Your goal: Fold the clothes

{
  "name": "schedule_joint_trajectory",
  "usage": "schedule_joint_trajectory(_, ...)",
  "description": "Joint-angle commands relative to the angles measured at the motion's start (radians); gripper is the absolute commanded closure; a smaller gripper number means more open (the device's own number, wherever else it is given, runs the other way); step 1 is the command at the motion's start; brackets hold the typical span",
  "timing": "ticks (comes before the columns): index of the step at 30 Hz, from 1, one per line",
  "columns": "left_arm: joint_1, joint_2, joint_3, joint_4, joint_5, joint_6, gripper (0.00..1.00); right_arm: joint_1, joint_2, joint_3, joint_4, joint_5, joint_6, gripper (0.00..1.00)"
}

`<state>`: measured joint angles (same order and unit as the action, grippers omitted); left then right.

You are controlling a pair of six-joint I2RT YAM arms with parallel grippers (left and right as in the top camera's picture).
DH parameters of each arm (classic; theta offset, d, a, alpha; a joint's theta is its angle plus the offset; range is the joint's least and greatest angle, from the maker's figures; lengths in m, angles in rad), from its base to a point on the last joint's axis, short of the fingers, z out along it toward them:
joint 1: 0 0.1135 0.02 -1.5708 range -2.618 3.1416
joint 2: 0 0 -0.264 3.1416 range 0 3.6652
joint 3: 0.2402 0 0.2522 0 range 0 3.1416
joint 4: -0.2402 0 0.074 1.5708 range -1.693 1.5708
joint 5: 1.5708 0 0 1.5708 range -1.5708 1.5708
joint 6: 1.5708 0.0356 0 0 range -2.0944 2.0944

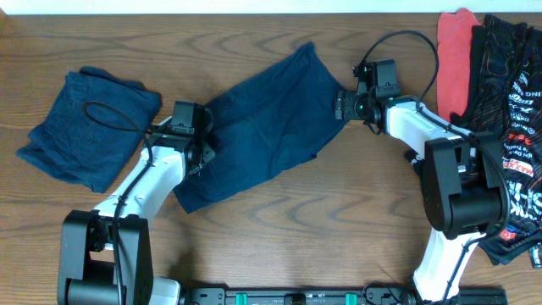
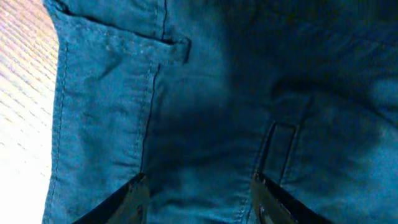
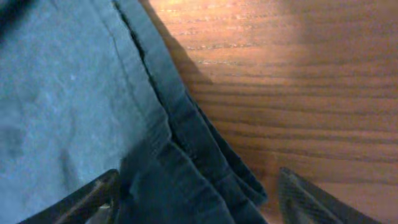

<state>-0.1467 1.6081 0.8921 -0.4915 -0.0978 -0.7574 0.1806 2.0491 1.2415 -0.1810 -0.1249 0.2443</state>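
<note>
Dark blue shorts (image 1: 262, 127) lie spread diagonally across the middle of the wooden table. My left gripper (image 1: 200, 140) is open over their left waistband end; the left wrist view shows the denim with a belt loop (image 2: 277, 149) between its spread fingers (image 2: 199, 193). My right gripper (image 1: 343, 103) is open at the shorts' right hem; the right wrist view shows the layered hem edge (image 3: 205, 155) between its spread fingers (image 3: 199, 196), with bare wood to the right.
A folded dark blue garment (image 1: 85, 127) lies at the left. A red cloth (image 1: 456, 51) and a black printed garment (image 1: 508, 110) are piled at the right edge. A black cable (image 1: 406, 42) arcs above the right arm.
</note>
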Motion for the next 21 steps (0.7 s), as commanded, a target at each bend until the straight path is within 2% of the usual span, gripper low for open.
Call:
schedule_joint_trajectory(1,0.000,0.004,0.000,-0.018,0.010,0.014,0.46,0.007,0.045,-0.011,0.005,-0.013,0.013,0.51)
schedule_joint_trajectory(4,0.000,0.004,0.000,-0.039,0.010,0.014,0.46,-0.001,0.032,-0.010,-0.034,0.002,0.013,0.99)
schedule_joint_trajectory(6,0.000,0.004,0.000,-0.055,0.015,0.026,0.46,-0.013,0.007,-0.010,-0.113,0.063,0.051,0.99)
schedule_joint_trajectory(10,0.000,-0.009,0.000,-0.100,0.095,0.115,0.46,-0.053,-0.072,-0.010,-0.361,0.309,0.228,0.99)
schedule_joint_trajectory(12,0.000,-0.023,0.000,-0.143,0.115,0.122,0.45,-0.079,-0.122,-0.010,-0.487,0.435,0.328,0.99)
schedule_joint_trajectory(14,0.000,-0.042,0.000,-0.187,0.114,0.122,0.37,-0.100,-0.168,-0.010,-0.553,0.488,0.368,0.99)
schedule_joint_trajectory(15,0.000,-0.051,0.000,-0.203,0.115,0.122,0.30,-0.109,-0.189,-0.010,-0.563,0.486,0.367,0.98)
schedule_joint_trajectory(16,0.000,-0.059,0.000,-0.214,0.115,0.122,0.23,-0.115,-0.209,-0.010,-0.569,0.473,0.361,0.95)
schedule_joint_trajectory(17,0.000,-0.068,0.000,-0.224,0.116,0.122,0.16,-0.117,-0.228,-0.010,-0.569,0.454,0.341,0.75)
schedule_joint_trajectory(19,0.000,-0.077,0.000,-0.232,0.119,0.122,0.06,-0.116,-0.261,-0.010,-0.566,0.423,0.311,0.26)
schedule_joint_trajectory(20,0.000,-0.079,0.000,-0.231,0.131,0.123,0.04,-0.114,-0.272,-0.010,-0.564,0.411,0.303,0.12)
schedule_joint_trajectory(21,0.000,-0.078,0.000,-0.227,0.150,0.127,0.01,-0.114,-0.282,-0.010,-0.562,0.400,0.291,0.08)
